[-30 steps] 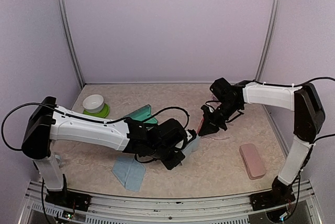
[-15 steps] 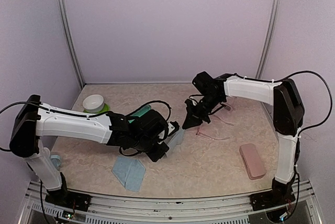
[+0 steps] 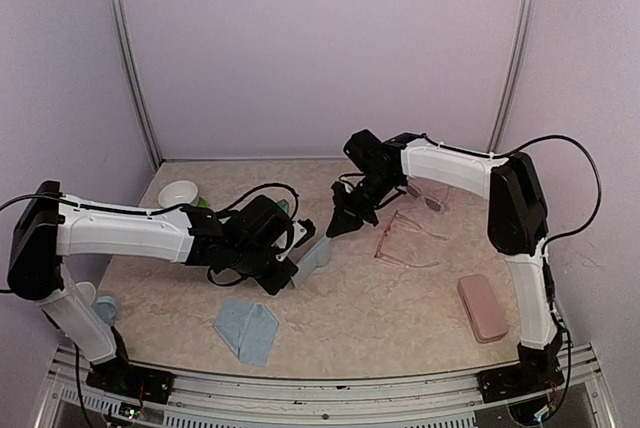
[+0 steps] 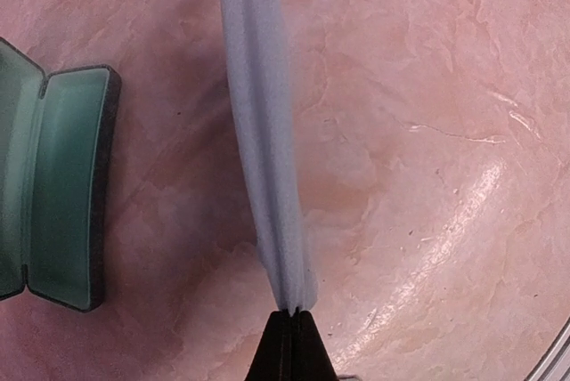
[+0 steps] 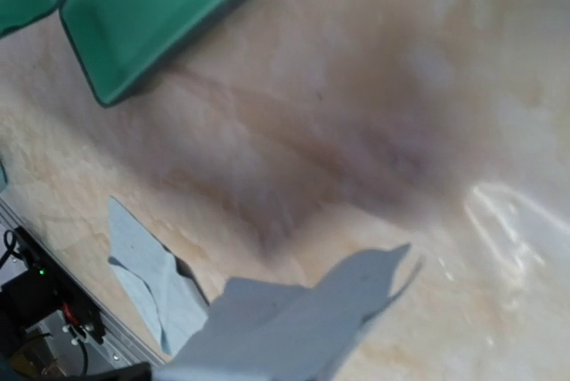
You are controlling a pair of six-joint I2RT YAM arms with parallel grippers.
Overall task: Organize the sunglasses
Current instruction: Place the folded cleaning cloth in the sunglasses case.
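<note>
While stretching cloth, left gripper (image 4: 289,336): jaws pinched tight on one end of light-blue cloth (image 4: 263,158).
right gripper (image 3: 338,226): clamped on the other end, cloth taut between the two.
sunglasses: pink-red pair (image 3: 400,240) lay at 3 o'clock of right gripper; pale pair (image 3: 427,200) beyond at 1 o'clock; neither held.
step: probably carrying cloth to open green case (image 4: 53,194) at its 9 o'clock.
next: lower cloth flat, release both ends together.
change: both arms and cloth had shifted toward 9 o'clock, off the glasses.

Stretched cloth (image 4: 263,149) seemingly bars passage beside case (image 4: 53,185).
</note>
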